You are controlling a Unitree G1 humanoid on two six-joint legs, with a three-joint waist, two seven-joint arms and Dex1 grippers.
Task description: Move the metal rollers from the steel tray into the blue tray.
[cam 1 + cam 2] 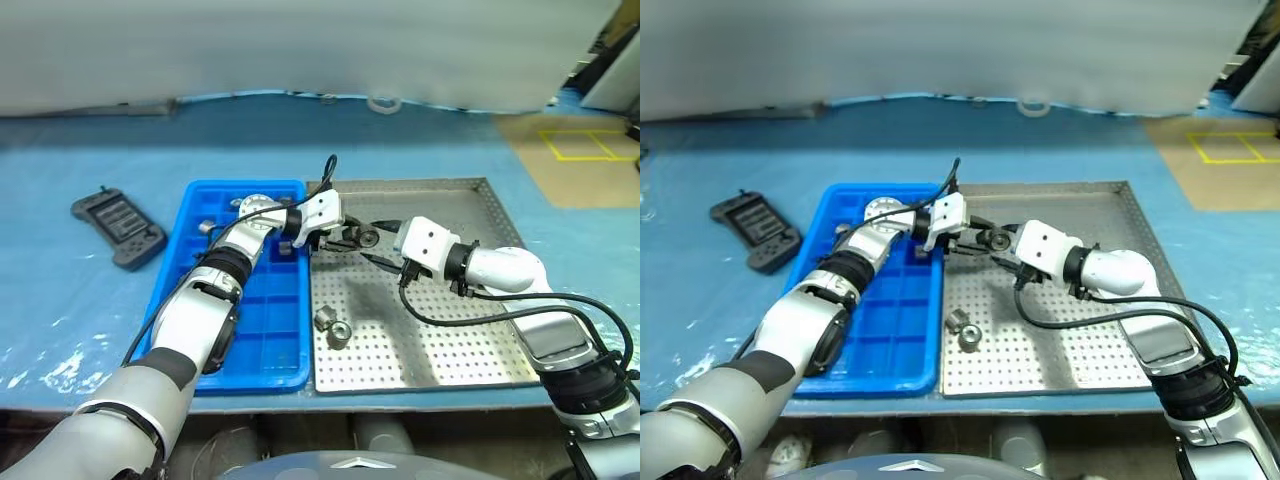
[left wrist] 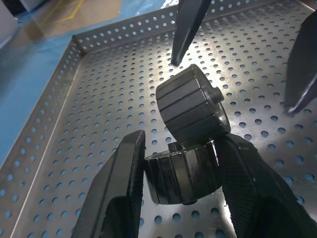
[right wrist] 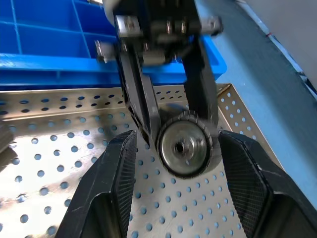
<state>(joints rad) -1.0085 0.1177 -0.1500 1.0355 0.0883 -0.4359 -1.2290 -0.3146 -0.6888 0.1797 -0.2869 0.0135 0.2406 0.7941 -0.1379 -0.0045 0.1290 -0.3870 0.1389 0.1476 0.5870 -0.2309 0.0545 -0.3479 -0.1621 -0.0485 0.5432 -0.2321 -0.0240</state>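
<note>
My left gripper is clamped on a metal roller, holding it above the far-left part of the steel tray, just right of the blue tray. In the left wrist view the roller sits between both fingers, and a second roller appears just beyond it, seemingly touching. My right gripper faces the left one from the right, its jaws standing apart on either side of the held roller without touching it; the right wrist view shows the roller's face between the left gripper's fingers. Two more rollers lie on the steel tray's near-left floor, close together. One roller rests in a far-left compartment of the blue tray. A black controller lies on the counter, just left of the blue tray.
</note>
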